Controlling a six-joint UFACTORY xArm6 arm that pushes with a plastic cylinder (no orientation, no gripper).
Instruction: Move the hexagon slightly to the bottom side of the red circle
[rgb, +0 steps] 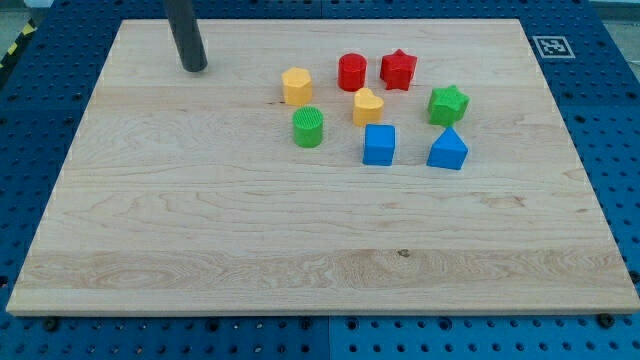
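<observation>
My tip (194, 68) rests bare, touching nothing, well to the view's left of the yellow hexagon (297, 86), so the approach comes first: next, reach its top-left side and nudge it toward the red circle (352, 72).

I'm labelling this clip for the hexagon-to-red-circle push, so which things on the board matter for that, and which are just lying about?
Part of the job:
yellow hexagon
red circle, to the hexagon's right
my tip, off to the hexagon's left, touching no block

Just lying about:
red star
yellow heart
green cylinder
green star
blue cube
blue prism-like block
</observation>
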